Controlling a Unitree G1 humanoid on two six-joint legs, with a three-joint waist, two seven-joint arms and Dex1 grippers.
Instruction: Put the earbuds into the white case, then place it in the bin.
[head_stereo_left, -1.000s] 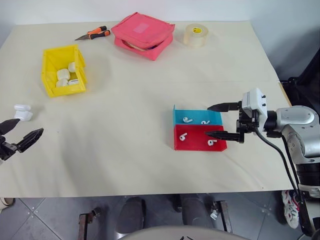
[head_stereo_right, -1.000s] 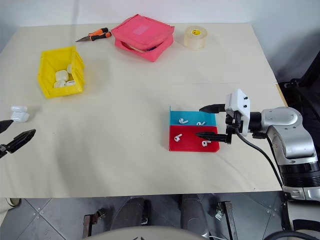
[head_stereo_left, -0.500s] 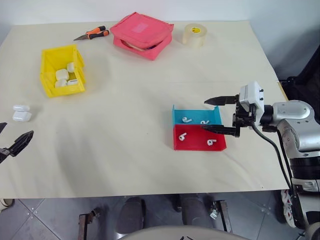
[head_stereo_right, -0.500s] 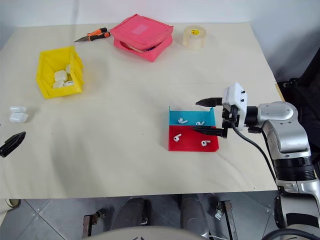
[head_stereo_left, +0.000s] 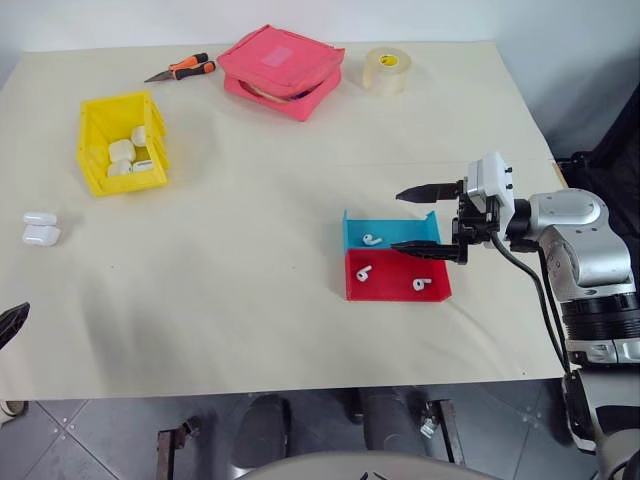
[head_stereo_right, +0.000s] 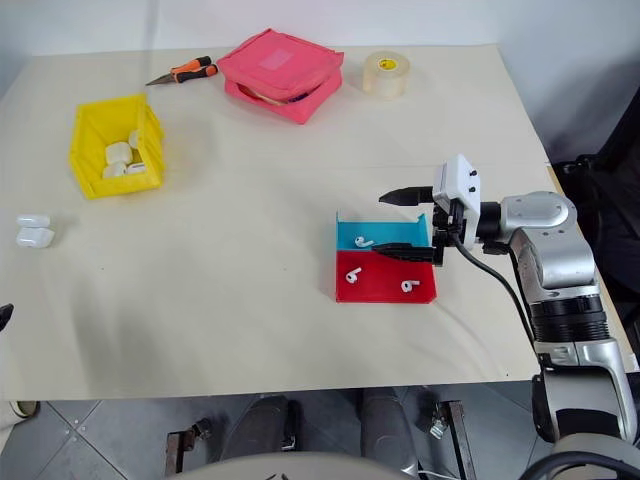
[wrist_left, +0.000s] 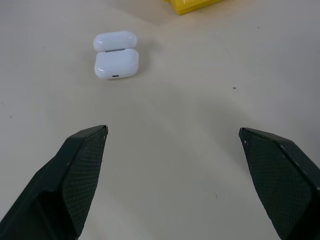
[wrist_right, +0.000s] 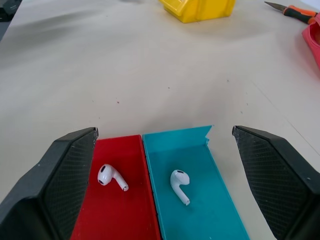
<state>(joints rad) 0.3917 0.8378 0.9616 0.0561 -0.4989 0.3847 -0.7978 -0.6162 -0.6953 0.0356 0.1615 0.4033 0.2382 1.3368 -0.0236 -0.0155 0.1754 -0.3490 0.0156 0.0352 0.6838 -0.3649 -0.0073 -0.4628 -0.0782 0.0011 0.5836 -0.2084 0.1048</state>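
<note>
No legible writing was seen on any item.
The glossy white case (head_stereo_left: 42, 229) lay lid open at left; earbuds (head_stereo_left: 372, 239) lay in the trays; both the left gripper (wrist_left: 172, 150) and the right gripper (head_stereo_left: 420, 220) were spread, empty.

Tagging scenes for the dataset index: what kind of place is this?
Probably a lab or workshop bench set up for robot sorting trials: a plain covered table on a tiled floor, small parts containers (yellow bin, blue tray, red tray), plus pliers and a tape roll.
</note>
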